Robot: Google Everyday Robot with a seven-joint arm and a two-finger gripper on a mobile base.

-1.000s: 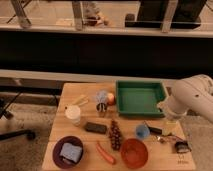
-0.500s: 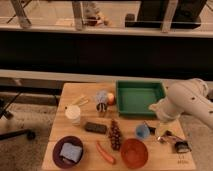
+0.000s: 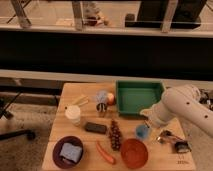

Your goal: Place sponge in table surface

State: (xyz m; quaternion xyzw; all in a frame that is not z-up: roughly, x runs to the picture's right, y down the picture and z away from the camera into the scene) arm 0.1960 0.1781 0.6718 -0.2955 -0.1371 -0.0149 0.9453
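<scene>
Sponge, small pale blue-lavender soft pad (image 3: 71, 151): lies inside the round purple bowl (image 3: 56, 146) at the near-left corner of the light tan wooden worktop (image 3: 86, 141), so it is not yet on the wood.

Pincer (image 3: 160, 135): low on the right side, just beside the small blue cup (image 3: 142, 131) and well apart from the sponge. It is spread and holds nothing.

Your step is the reach and pick.
- Carry the pincer high over the red-orange bowl (image 3: 134, 152) and the dark grape cluster (image 3: 115, 135).
- Drop straight into the purple bowl and pinch the pad across its sides, clear of the rim.
- Lift straight up, then set it on the bare wood beside the bowl.

Hard to make out:
- Fingertips blur under the white arm (image 3: 186, 107).
- How deep the sponge sits is unclear.
- The small dark item (image 3: 181, 146) near the right edge can't be identified.
- The worktop's near edge is cut off.
</scene>
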